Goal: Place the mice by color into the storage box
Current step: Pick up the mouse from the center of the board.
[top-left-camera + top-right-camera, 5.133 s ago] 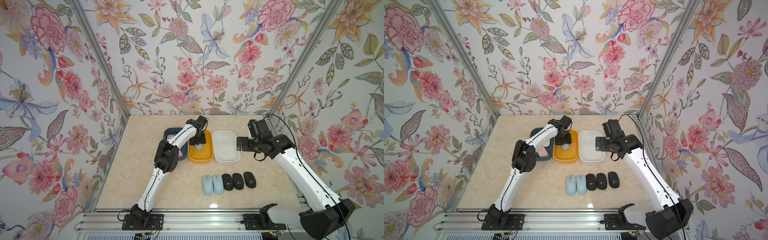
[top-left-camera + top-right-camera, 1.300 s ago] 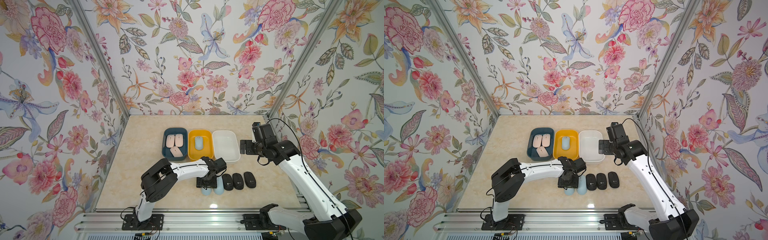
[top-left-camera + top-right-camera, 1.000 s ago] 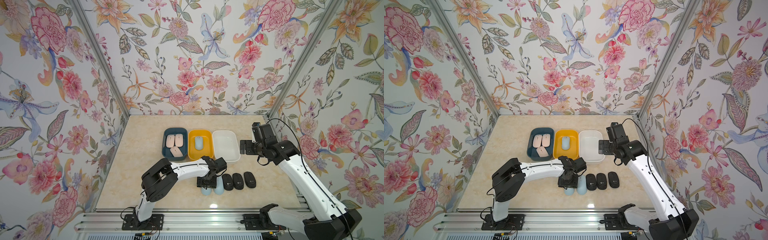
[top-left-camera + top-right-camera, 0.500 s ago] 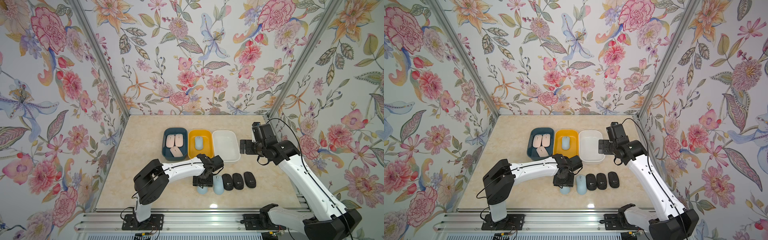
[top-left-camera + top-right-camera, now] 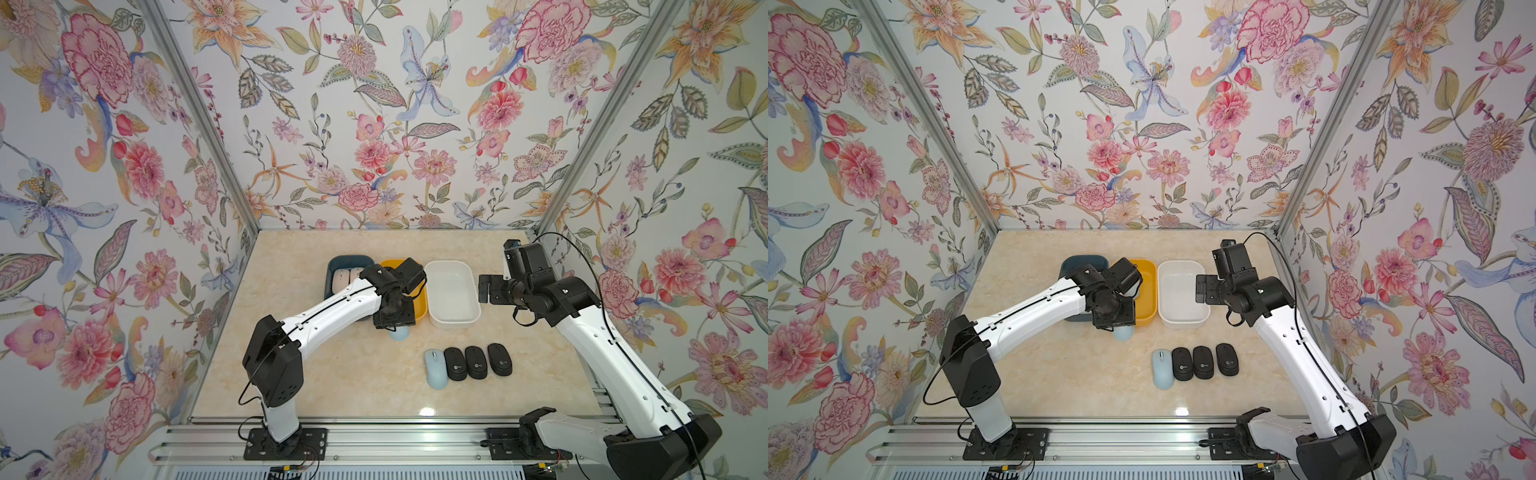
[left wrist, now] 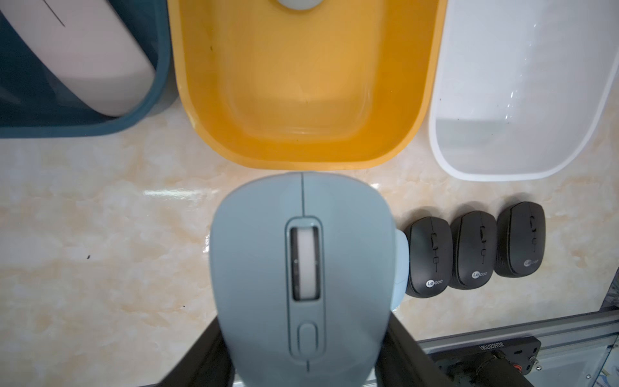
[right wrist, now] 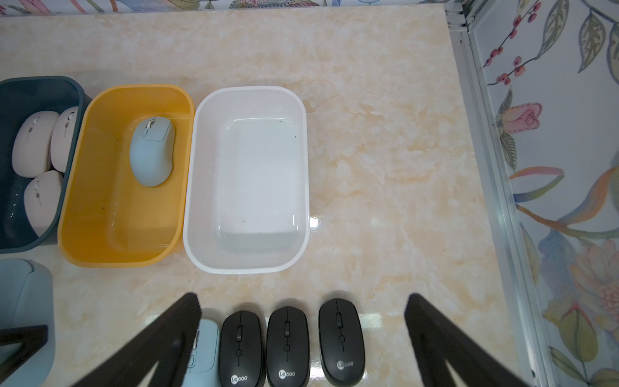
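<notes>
three pale pink mice (image 7: pixel 35 144) lie in the dark blue bin (image 7: pixel 40 80), and one light blue mouse (image 7: pixel 152 150) lies in the yellow bin (image 7: pixel 134 87), with the white bin (image 7: pixel 248 89) just beside it. the left end effector (image 5: pixel 395 322) grips a second light blue mouse (image 6: pixel 301 268) above the tabletop (image 5: pixel 332 382), just in front of the yellow bin. a third light blue mouse (image 5: pixel 435 368) rests beside three black mice (image 5: pixel 476 362). the right end effector (image 7: pixel 303 303) hangs with its jaws wide apart beside the white bin, holding nothing.

A robot test booth: floral-papered walls (image 5: pixel 374 124), aluminium frame (image 5: pixel 201 120), marble-look tabletop (image 5: pixel 353 374).
</notes>
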`<state>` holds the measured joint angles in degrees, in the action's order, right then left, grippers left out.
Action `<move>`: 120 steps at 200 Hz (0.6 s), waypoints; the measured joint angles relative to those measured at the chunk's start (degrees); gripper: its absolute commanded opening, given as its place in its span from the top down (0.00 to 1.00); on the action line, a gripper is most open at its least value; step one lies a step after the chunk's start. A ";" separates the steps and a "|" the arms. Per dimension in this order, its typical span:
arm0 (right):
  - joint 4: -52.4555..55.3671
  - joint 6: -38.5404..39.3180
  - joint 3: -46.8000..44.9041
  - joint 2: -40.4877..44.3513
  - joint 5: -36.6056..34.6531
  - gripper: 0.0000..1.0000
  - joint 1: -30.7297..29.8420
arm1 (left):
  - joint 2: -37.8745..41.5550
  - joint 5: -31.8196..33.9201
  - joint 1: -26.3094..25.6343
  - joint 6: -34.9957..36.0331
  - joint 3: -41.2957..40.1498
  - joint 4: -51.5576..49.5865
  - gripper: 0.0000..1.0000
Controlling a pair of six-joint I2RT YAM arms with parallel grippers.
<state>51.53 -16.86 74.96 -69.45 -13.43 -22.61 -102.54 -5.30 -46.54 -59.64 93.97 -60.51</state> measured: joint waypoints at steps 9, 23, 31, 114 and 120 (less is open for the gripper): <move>0.02 0.00 0.00 -0.28 0.00 0.01 0.00 | -0.68 0.00 1.29 1.14 2.56 -0.42 0.48; 0.02 0.00 0.04 -0.70 0.00 0.01 0.00 | -2.51 0.00 2.84 2.86 6.54 -0.81 0.48; 0.04 0.00 0.15 -0.98 0.00 0.01 0.00 | -3.89 -0.02 3.61 3.78 8.59 -1.01 0.48; 0.09 0.00 0.59 -1.60 -0.09 0.01 0.00 | -24.98 -1.62 9.09 10.84 27.28 -1.46 0.47; 0.09 -0.02 0.59 -1.60 -0.09 0.01 0.00 | -26.08 -1.73 9.46 11.08 28.13 -1.53 0.47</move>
<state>51.62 -16.88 75.55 -71.05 -13.52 -22.61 -128.62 -7.03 -37.08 -48.56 122.10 -62.04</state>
